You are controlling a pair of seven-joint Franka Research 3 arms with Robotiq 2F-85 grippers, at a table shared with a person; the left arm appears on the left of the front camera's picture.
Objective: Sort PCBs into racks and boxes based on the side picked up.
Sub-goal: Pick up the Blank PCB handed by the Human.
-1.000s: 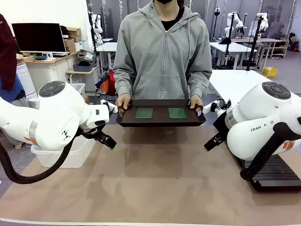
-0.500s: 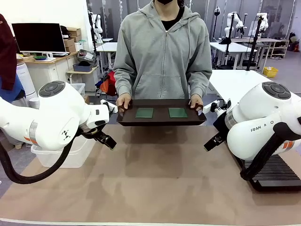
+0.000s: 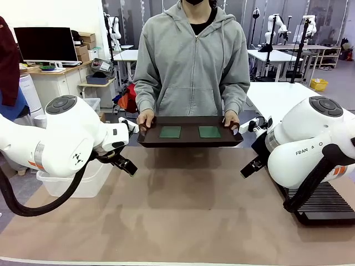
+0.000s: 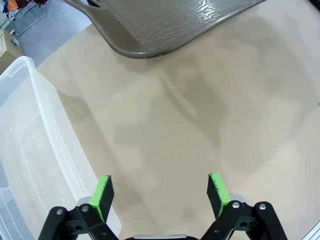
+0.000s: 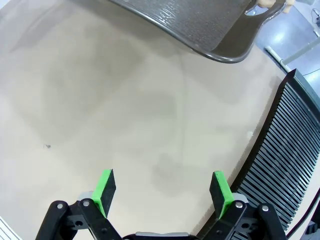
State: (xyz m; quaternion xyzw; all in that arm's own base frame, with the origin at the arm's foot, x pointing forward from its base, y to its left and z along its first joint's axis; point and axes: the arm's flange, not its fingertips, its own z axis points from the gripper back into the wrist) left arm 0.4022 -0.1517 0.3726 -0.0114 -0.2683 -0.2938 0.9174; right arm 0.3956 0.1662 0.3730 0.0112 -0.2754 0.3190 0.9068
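Observation:
Two green PCBs, one at the left and one at the right, lie flat on a dark tray. A person holds the tray by both handles above the table's far edge. My left gripper hangs open over bare tabletop beside the clear tub. My right gripper is open too, with nothing between its fingers, next to the black slotted rack. Both wrist views catch part of the tray's upper side from above.
The person's hands grip the tray ends. The tan tabletop stretches between the two arms. The tub sits at the table's left edge and the rack at its right edge.
The person has raised the tray a touch. Neither arm has moved.

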